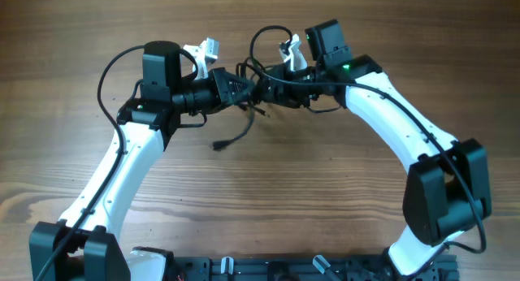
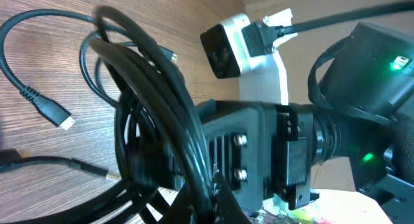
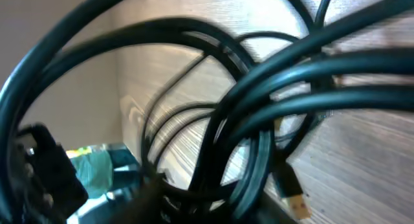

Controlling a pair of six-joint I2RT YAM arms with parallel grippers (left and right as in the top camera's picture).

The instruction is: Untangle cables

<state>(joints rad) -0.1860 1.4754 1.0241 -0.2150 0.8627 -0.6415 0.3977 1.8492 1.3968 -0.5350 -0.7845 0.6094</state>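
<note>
- Desk (image 1: 325, 175): wood-grained surface that carries both arms and lies below the cords. It shows as bare planks across the near half of the overhead view.
- Cables (image 1: 253, 96): a knot of thin black cords above the far centre of the desk, hanging between the two arm tips.
- One loop (image 1: 262, 36) rises behind the knot. One loose strand trails toward the near side and ends in a small plug (image 1: 218, 144) that hangs above the wood.
- Left gripper (image 1: 236, 88): reaches in from the left, with its tip buried in the knot. The cords hide the jaws, so I cannot tell whether they are apart or together.
- Right gripper (image 1: 273, 83): reaches in from the right and meets the same knot. Its jaws are also masked, and I cannot tell how they stand.
- Left wrist view: thick bundled strands (image 2: 162, 94) cross the lens. Behind them stand the opposite arm's white camera (image 2: 236, 39) and a green lamp (image 2: 401, 62). A free plug (image 2: 61, 119) hangs above the desk at the left.
- Right wrist view: blurred strands (image 3: 291, 75) fill the frame. A gold-tipped plug (image 3: 296, 201) hangs at the lower right.
- Arm wiring (image 1: 106, 70): a thicker black lead arcs beside the left arm, well apart from the knot.
</note>
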